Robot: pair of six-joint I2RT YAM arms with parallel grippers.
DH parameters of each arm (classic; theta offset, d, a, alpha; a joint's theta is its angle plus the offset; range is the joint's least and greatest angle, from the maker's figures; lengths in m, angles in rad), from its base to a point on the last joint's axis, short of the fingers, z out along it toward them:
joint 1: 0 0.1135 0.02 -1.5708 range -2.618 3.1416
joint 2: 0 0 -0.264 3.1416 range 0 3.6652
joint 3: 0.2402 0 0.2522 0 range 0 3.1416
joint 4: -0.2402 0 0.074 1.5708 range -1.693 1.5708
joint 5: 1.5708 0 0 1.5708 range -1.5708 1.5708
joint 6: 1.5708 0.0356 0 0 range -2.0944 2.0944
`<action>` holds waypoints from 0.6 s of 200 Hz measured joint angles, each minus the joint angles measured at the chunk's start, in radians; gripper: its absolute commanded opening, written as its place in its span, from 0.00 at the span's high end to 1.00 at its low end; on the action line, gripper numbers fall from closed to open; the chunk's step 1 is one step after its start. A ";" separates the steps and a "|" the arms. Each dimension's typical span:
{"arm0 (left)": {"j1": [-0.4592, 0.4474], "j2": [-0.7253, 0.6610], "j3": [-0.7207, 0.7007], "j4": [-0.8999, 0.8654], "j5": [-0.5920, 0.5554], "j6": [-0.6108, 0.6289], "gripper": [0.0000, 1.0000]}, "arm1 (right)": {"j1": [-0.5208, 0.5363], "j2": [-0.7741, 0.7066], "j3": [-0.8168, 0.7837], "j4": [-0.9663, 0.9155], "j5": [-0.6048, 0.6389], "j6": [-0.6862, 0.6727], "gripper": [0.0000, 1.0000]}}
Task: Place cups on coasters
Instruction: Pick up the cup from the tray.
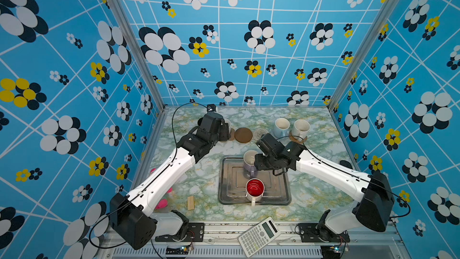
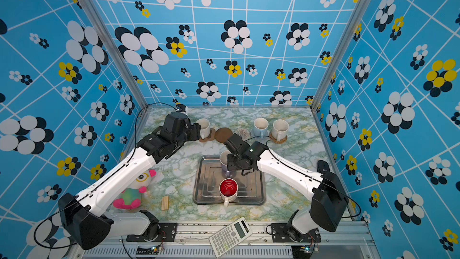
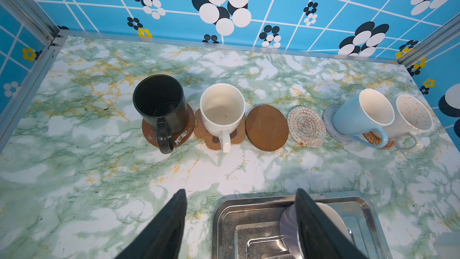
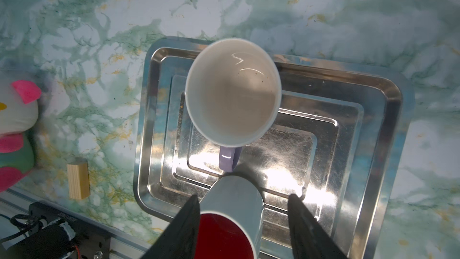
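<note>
- My left gripper (image 3: pixel 240 193) has its jaws apart, with nothing held between them. It hangs near the white mug (image 3: pixel 222 110), which stands on the paw-print coaster (image 3: pixel 201 130).
- My right gripper (image 4: pixel 244 196) is spread too and grips nothing. It is above the metal tray (image 4: pixel 373 95) at mid-counter, just beside the lavender mug (image 4: pixel 232 90) at the tray's back edge.
- The red-lined mug (image 4: pixel 234 195) stands at the tray's front edge.
- Along the counter's back edge, from my left:
  - the black mug (image 3: pixel 159 105) on a brown disc (image 3: pixel 185 133)
  - the white mug
  - a bare brown disc (image 3: pixel 266 127)
  - a bare cream crocheted round (image 3: pixel 306 126)
  - the light blue mug (image 3: pixel 361 115) on the grey-blue round (image 3: pixel 329 123)
  - the speckled mug (image 3: pixel 413 117) on the rattan round (image 3: pixel 373 139)
</note>
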 measured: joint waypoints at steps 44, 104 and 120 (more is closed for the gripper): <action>0.003 0.000 -0.026 0.024 0.008 0.004 0.29 | 0.028 0.042 -0.003 -0.001 -0.003 0.024 0.41; 0.014 0.000 -0.033 0.042 0.042 0.005 0.29 | 0.044 0.086 -0.006 0.008 -0.005 0.061 0.42; 0.014 0.000 -0.033 0.043 0.049 0.005 0.29 | 0.045 0.098 -0.006 0.023 -0.005 0.066 0.44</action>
